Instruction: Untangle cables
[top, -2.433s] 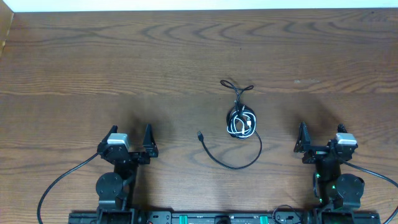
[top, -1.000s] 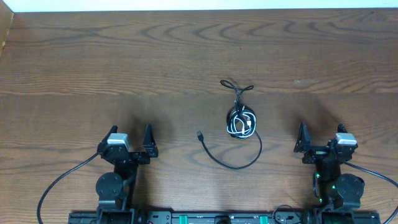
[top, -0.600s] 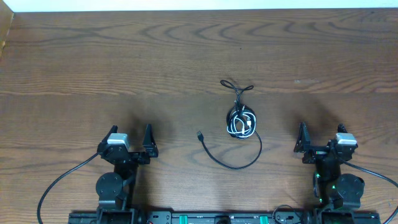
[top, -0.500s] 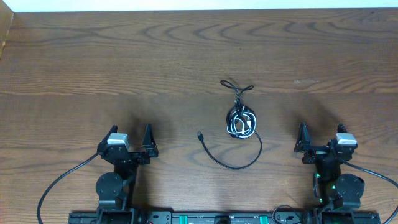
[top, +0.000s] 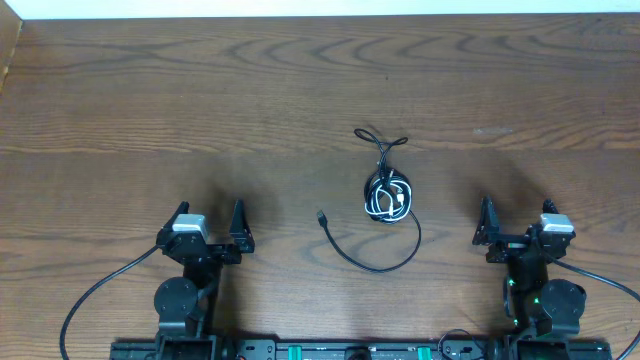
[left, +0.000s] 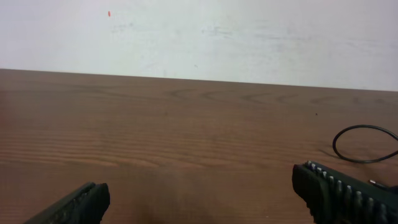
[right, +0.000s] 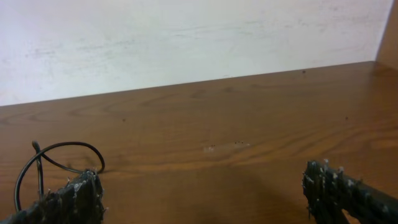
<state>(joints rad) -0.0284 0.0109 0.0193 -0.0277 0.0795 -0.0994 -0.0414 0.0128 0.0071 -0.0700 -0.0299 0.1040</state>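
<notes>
**A:** So, what does the overhead view show that the wrist views miss?

**B:** It shows the cables (top: 388, 195) whole, lying on the wooden counter (top: 120, 120). They sit left of the right claw (top: 517, 207) and a little farther out from the robot. There is a tight coil of black and white cord. Each wrist view catches only a black curve at one edge, plus a pale wall beyond the counter.

**A:** Which way do they run?

**B:** The long axis runs near to far. A small black bow lies at the far end. A black tail sweeps nearer than the coil, curls leftward, and its plug end points away from the robot.

**A:** And the claws?

**B:** The right claw gapes wide and holds nothing. The left claw (top: 210, 208), well left of it beyond the cables, is likewise spread and empty.
</notes>
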